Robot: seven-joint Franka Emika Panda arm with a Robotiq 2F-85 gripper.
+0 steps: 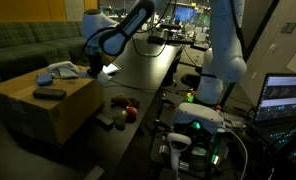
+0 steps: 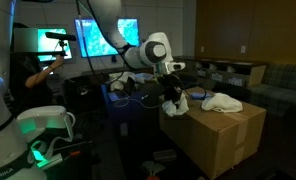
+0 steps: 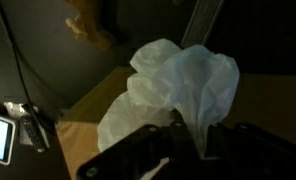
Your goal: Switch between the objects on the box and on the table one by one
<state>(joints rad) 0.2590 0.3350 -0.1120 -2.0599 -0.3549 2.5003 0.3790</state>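
My gripper (image 3: 188, 128) is shut on a fold of the white cloth rag (image 3: 178, 85), which bunches up in front of the fingers in the wrist view. In both exterior views the gripper (image 1: 92, 68) (image 2: 172, 100) hangs at the edge of the tan cardboard box (image 1: 58, 112) (image 2: 223, 140), and a separate white cloth (image 1: 62, 70) (image 2: 220, 101) rests on the box top. A flat black bar (image 1: 50, 93) also lies on the box. On the black table (image 1: 148, 75) beside the box lie a red roundish piece (image 1: 131, 113) and dark pieces (image 1: 118, 100).
A green sofa (image 1: 23, 45) stands behind the box. A tablet with a bright screen (image 1: 110, 68) lies on the table near the gripper. The robot base (image 1: 193, 125), cables and a laptop (image 1: 283, 98) fill the near end. Lit monitors (image 2: 106, 38) and a person (image 2: 38, 75) stand behind.
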